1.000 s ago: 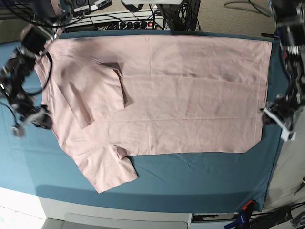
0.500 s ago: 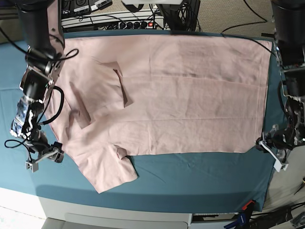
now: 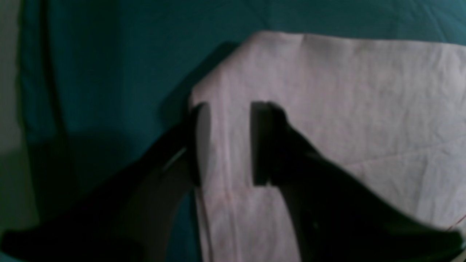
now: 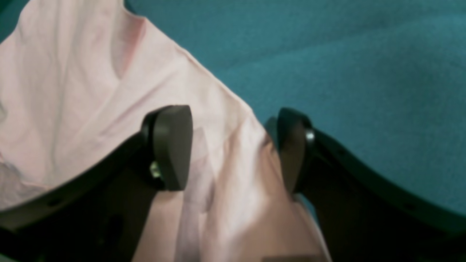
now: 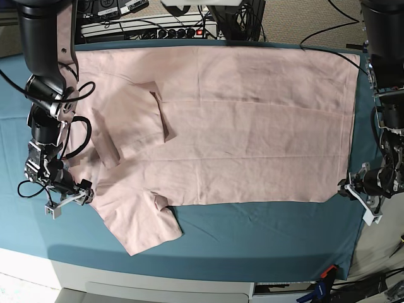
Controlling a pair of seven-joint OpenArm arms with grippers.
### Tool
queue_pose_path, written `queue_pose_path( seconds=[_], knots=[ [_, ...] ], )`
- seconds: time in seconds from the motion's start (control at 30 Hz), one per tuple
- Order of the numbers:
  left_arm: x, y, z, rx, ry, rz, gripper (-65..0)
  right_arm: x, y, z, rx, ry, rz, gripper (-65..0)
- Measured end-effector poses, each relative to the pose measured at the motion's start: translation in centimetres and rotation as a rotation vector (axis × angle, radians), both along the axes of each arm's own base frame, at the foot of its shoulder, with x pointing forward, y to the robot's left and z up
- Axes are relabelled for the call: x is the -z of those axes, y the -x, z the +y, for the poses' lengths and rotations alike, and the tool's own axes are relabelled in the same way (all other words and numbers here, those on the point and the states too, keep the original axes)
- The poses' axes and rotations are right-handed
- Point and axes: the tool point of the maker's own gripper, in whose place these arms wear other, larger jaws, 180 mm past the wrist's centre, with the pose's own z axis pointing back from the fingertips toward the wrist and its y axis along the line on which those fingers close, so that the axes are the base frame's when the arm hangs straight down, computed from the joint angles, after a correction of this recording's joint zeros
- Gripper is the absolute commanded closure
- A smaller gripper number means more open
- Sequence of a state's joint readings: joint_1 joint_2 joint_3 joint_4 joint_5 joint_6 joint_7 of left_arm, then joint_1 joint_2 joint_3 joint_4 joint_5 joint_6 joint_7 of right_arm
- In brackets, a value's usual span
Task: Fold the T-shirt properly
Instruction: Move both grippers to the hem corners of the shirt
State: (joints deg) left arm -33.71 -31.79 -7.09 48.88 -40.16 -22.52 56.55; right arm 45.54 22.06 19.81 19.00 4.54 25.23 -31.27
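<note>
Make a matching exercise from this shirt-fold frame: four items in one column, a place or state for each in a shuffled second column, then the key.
Items:
1. T-shirt
2. left gripper
3. right gripper
4. table cloth

States:
A. teal, under everything
B. jaws apart over the hem corner
C. pale pink, spread flat, one sleeve folded in
D. jaws wide, straddling the edge at the sleeve end

Pairs: 1-C, 2-B, 3-D, 4-A

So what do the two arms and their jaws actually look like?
Both arms are black, built of stacked cylindrical segments with loose black cables looping alongside. The right gripper and left gripper each end in a whitish bracket. Close up, the jaws are dark curved arms tipped with flat matte pads, one showing a small silver screw.
</note>
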Motion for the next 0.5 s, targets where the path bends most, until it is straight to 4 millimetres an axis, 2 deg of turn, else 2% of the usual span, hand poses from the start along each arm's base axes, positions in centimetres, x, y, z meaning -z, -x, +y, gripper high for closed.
queue_pose_path(
  seconds=[0.17,0.43,0.5],
  knots=[
    [0.0,0.0,0.2,-0.002,-0.004,0.001,-20.3,-0.2,-0.2,0.5,0.006,-0.041,-0.02,-36.6],
    [0.4,0.3,1.2,-0.06,-0.03,0.037,-20.3,-0.1,-0.8,3.4,-0.049,-0.103,-0.038,-35.9],
    [0.5,0.3,1.2,-0.059,-0.031,0.039,-20.3,-0.1,-0.9,3.5,-0.048,-0.106,-0.039,-27.8]
  ],
)
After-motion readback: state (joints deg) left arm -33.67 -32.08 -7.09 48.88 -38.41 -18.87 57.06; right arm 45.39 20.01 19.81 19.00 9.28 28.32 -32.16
